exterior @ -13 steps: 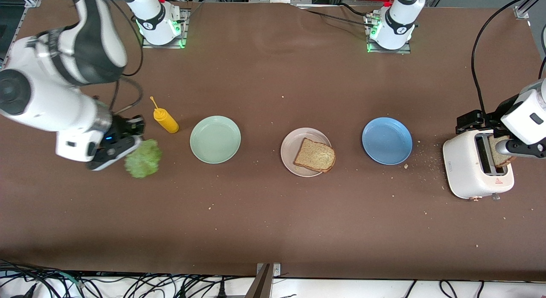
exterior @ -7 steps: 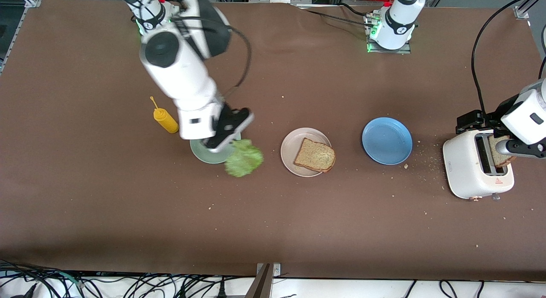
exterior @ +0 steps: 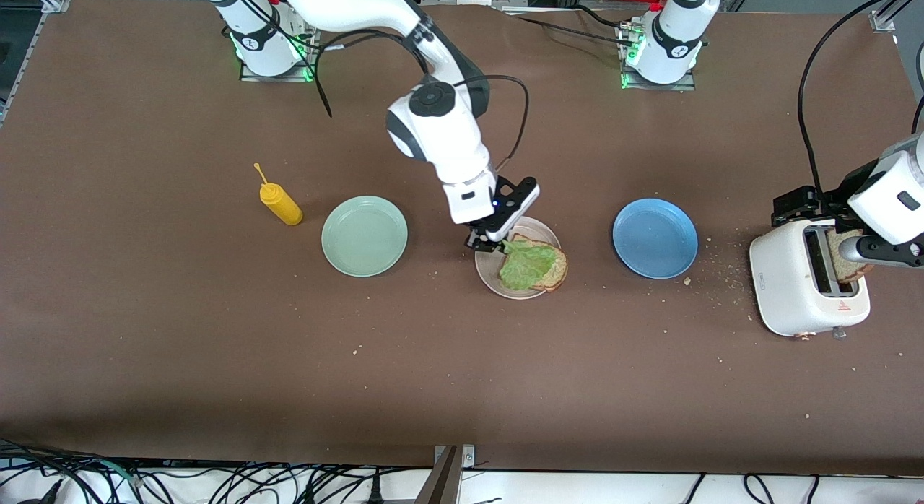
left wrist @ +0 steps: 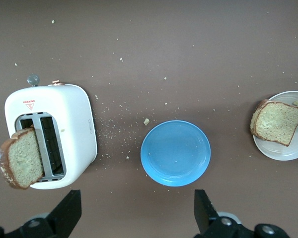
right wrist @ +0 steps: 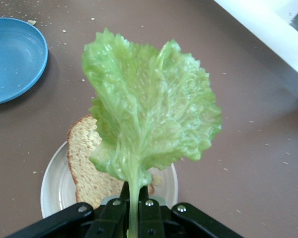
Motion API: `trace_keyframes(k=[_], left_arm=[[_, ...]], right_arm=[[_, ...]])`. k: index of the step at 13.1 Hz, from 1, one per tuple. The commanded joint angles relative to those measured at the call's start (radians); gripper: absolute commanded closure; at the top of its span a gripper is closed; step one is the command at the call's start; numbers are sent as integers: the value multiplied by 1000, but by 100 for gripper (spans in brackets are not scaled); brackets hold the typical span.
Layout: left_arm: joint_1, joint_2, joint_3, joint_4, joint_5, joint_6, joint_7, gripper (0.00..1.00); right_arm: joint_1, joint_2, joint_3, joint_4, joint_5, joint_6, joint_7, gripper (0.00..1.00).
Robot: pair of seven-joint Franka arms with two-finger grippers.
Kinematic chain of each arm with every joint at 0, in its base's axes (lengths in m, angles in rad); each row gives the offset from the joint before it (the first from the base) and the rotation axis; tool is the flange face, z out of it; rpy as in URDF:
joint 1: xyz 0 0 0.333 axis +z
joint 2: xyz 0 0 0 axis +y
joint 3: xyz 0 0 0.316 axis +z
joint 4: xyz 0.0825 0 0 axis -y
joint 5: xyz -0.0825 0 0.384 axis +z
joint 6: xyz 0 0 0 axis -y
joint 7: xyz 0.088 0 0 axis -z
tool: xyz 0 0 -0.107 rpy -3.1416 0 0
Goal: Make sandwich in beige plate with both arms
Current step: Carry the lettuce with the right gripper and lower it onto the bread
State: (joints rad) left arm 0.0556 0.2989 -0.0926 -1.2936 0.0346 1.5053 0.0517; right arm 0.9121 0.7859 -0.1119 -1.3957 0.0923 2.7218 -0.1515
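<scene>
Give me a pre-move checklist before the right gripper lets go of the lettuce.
1. Lettuce leaf gripped: ok, the right gripper is shut on its stem.
2. Leaf over the target: ok, it hangs above the bread slice in the front view.
3. Bread slice on the beige plate: ok, one corner overhangs the rim.
4. Leaf resting on the bread: cannot tell, contact is not clear.
5. Left gripper out of the way: ok, open and over the toaster at its own end of the table.
6. Second slice ready: ok, it stands up out of a toaster slot.
</scene>
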Motion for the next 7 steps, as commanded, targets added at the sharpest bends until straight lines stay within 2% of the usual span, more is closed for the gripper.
trace_keyframes(k=[1, 3, 7], left_arm=[[3, -6, -4, 11, 19, -20, -3, 0], [3, -6, -4, 11, 19, -19, -3, 0], [3, -6, -4, 11, 19, -20, -3, 0]], right_arm=[[31, 125, -20, 72, -23, 157, 33, 100], [33, 179, -20, 73, -23, 263, 33, 100], [45, 211, -18, 69, -17, 282, 36, 100]])
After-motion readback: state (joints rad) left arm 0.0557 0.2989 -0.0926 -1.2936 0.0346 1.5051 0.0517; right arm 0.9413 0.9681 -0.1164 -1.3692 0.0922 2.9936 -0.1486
